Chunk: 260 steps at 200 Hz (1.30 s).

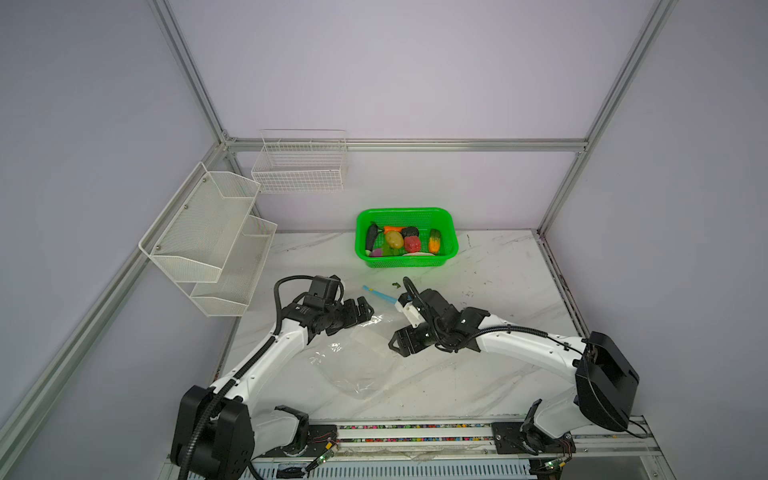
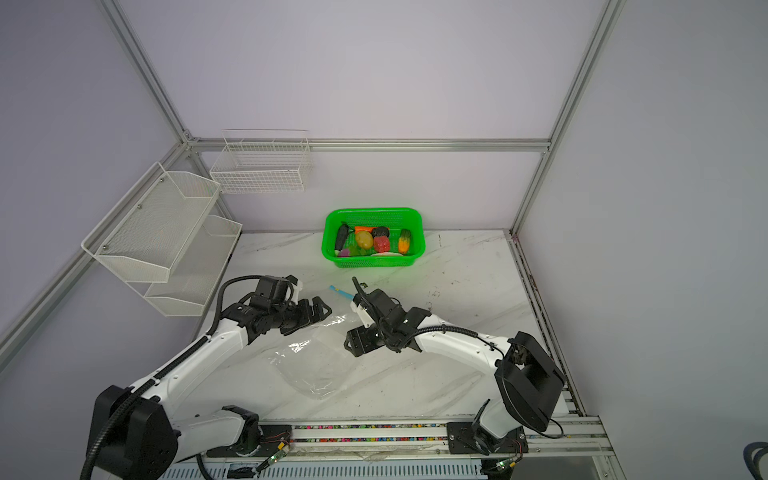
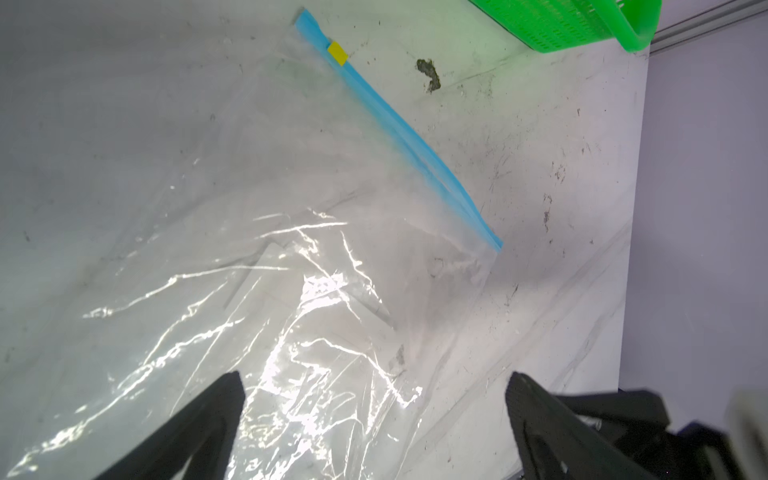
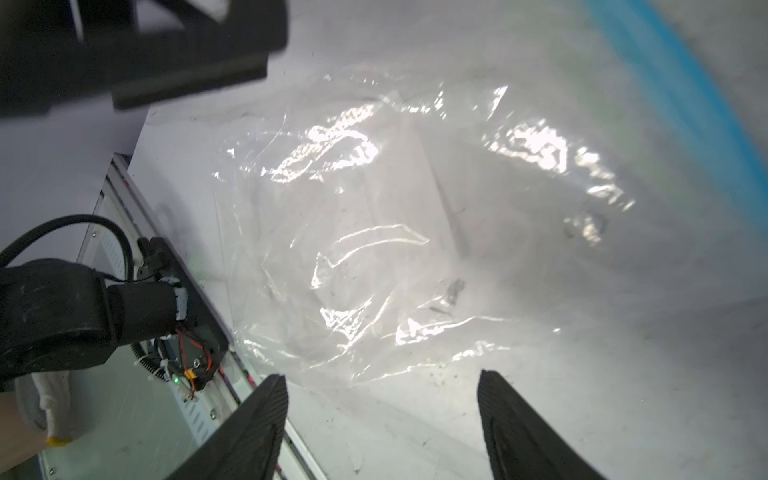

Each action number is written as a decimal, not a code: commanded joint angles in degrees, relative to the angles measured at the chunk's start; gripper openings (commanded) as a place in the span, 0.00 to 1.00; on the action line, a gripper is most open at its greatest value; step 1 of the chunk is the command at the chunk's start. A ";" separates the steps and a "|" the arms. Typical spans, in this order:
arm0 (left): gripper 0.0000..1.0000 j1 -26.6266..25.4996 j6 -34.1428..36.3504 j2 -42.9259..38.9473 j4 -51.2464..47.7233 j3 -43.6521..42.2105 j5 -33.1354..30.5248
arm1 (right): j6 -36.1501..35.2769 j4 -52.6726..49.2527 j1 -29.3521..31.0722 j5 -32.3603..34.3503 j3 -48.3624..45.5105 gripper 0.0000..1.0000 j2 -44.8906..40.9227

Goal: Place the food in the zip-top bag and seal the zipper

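**Checking in on the bag-and-veggies setup**

Looking at the zip-top bag [image 1: 361, 365] lying flat and crinkly in the middle of the table [image 1: 498, 291], right between the two arms. Can make out the zipper [image 3: 403, 141] running along the bag's far edge, the one nearer the green basket [image 1: 405, 211], with the little yellow slider tab [image 3: 337, 54] close to one end of the strip.

Found all the food [image 1: 401, 241] piled in that basket at the back of the table, well apart from the bag. Spotted a yellow potato [image 1: 394, 239], red pepper [image 1: 412, 244], orange carrot [image 1: 392, 228] and dark eggplant [image 1: 371, 237] in there.

Got the left hand [image 1: 365, 309] spread wide and pinching nothing, hanging over the bag's left side near the zipper. Can see its fingers [image 3: 208, 424] over the clear plastic in the left wrist view, but can't tell about actual contact.

Same deal with the right hand [image 1: 395, 343]: spread apart, empty, moving quickly at the bag's right edge. Looks to be over bare table just beside the plastic in the right wrist view.
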 commanded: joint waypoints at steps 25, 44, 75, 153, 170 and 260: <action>1.00 0.22 -4.14 -2.79 1.22 -8.97 7.08 | -12.51 -0.06 -8.56 4.92 10.03 0.77 14.28; 1.00 0.17 -4.36 0.49 2.64 -9.45 8.32 | -14.07 1.54 -11.17 3.98 12.65 0.77 19.41; 1.00 0.47 -4.20 2.41 3.98 -10.77 6.31 | -15.74 2.16 -12.56 -0.14 16.75 0.77 24.50; 1.00 0.84 -0.29 6.85 4.74 -7.00 6.72 | -14.82 5.62 -12.74 -8.89 14.65 0.66 25.72; 1.00 0.76 0.19 7.66 4.77 -5.79 7.59 | -14.31 6.13 -12.74 -10.97 14.12 0.63 25.22; 1.00 0.51 1.16 11.17 5.45 -3.79 5.60 | -9.42 9.68 -12.82 -21.65 8.60 0.53 22.89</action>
